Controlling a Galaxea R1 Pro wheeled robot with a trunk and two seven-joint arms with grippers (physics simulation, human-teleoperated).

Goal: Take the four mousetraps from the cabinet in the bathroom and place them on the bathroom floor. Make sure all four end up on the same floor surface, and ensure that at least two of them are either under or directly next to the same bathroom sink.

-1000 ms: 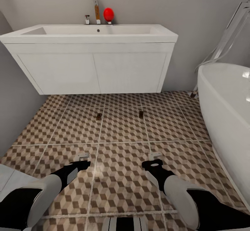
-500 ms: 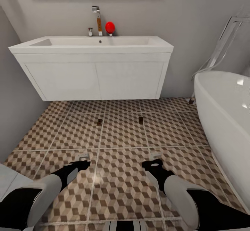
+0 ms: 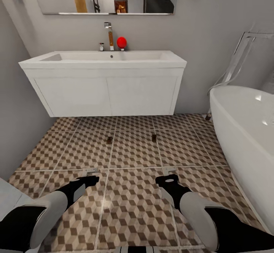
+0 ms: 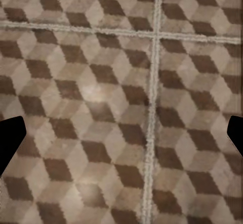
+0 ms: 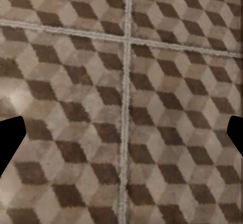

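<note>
Both jaws stand spread and empty: the left gripper (image 3: 90, 171) and right gripper (image 3: 169, 170) hang low over the bathroom floor (image 3: 133, 207), with each wrist view showing dark fingertips far apart over bare cube-patterned tile. Two mousetraps are counted, one (image 3: 109, 140) and another (image 3: 154, 138), lying apart on the tiles just in front of the single sink (image 3: 102, 60). One bathtub (image 3: 243, 131) stands to the right; one red object (image 3: 121, 42) sits beside the tap (image 3: 109, 36).
</note>
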